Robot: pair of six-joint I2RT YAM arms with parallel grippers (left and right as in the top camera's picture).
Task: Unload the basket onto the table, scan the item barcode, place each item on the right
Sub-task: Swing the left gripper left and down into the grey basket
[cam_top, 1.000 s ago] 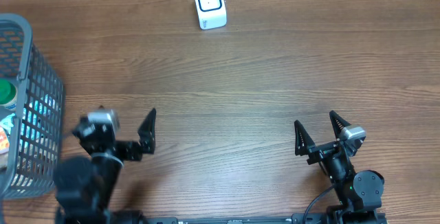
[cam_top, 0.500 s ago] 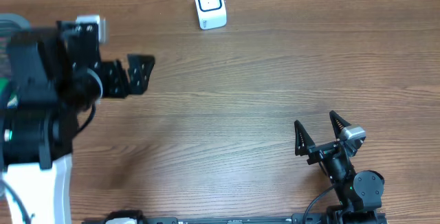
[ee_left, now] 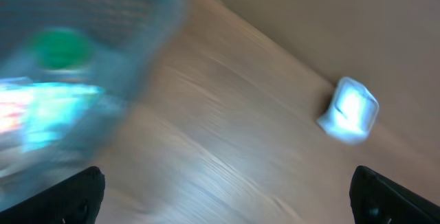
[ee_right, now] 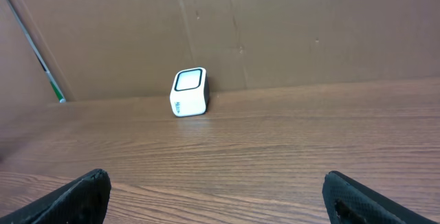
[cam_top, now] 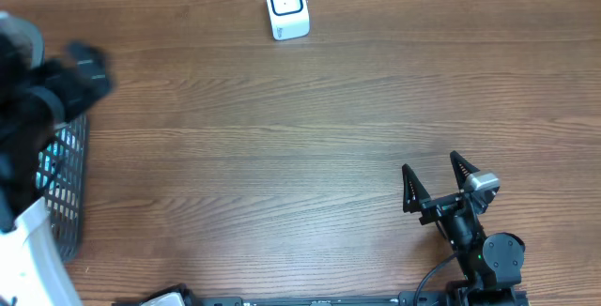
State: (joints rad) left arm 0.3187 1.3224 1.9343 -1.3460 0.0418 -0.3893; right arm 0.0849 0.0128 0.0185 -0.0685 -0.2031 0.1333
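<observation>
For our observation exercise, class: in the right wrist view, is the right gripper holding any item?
No, the right gripper stands open with nothing in it; the scanner sits away across the table.

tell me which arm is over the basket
The left arm, blurred above the basket at far left; the right arm sits at bottom right, well away from it.

arms [cam_top: 481, 248]: black | left link [cam_top: 33, 261]: white | right end effector [cam_top: 430, 161]: black, pointed | cable [cam_top: 434, 274]: black

White scanner [cam_top: 285, 7], blurred left arm [cam_top: 42, 99] over basket [cam_top: 68, 189], right jaws apart
</observation>
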